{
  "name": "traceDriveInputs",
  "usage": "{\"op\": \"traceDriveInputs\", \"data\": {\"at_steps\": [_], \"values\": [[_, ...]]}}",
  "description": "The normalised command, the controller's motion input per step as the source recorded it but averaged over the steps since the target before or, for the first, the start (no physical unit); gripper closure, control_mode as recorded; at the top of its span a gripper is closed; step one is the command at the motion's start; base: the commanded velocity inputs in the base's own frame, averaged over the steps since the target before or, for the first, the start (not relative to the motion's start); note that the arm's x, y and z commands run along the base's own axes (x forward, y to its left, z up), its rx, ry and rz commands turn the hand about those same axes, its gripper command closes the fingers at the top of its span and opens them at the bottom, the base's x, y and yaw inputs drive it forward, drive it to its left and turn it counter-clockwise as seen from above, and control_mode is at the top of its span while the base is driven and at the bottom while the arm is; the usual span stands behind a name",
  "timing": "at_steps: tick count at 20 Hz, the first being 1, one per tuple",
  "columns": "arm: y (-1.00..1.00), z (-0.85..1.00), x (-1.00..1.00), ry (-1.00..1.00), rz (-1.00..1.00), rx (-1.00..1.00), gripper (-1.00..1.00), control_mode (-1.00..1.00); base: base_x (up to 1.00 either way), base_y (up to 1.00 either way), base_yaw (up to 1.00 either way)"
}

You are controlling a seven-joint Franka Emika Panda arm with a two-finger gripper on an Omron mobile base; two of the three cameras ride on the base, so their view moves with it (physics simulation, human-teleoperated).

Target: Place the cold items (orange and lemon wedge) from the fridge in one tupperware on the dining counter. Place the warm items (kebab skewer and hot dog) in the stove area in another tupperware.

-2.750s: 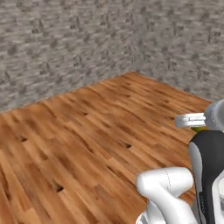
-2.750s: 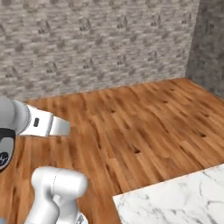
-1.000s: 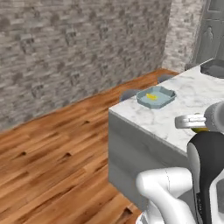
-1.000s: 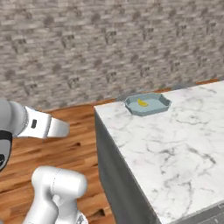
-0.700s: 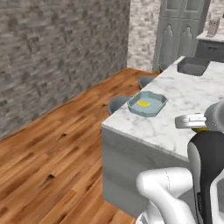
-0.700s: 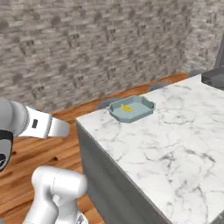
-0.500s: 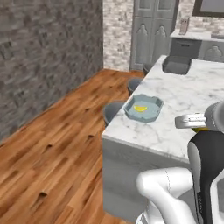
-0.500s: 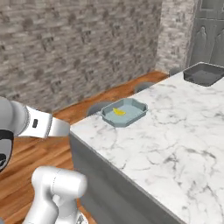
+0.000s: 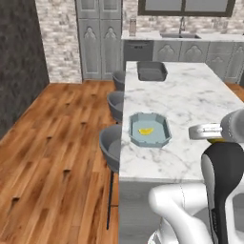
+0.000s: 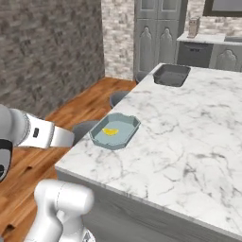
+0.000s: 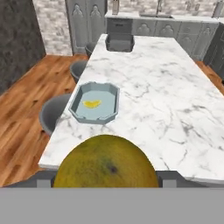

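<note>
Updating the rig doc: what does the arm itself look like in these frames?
Glossy white rounded links with a dark grey-black joint section. A white cylindrical forearm carries a small dark mark. No cables are visible.

Flat, even rendered light everywhere, no obvious source and no glare. Soft shadow under the counter [image 9: 181,102] overhang by the stools [image 9: 110,147]. Everything's low-res and a bit blurry, far cabinets [image 10: 156,33] smeared.

no text, label or number can be read anywhere.
</note>
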Motion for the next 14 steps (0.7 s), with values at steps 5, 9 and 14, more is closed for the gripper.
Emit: {"op": "traceDriveInputs", "data": {"at_steps": [5, 9, 14], "values": [[0.01, -0.01, 0.2, 0.02, -0.05, 0.03, 1.0, -1.0, 0.8, 0.08, -0.31], [0.31, -0.07, 1.0, 0.18, -0.11, 0.11, 1.0, -1.0, 0.0, 0.0, 0.0], [0.17, -0.16, 1.0, 0.26, 0.0, 0.11, 1.0, -1.0, 0.0, 0.0, 0.0]]}}
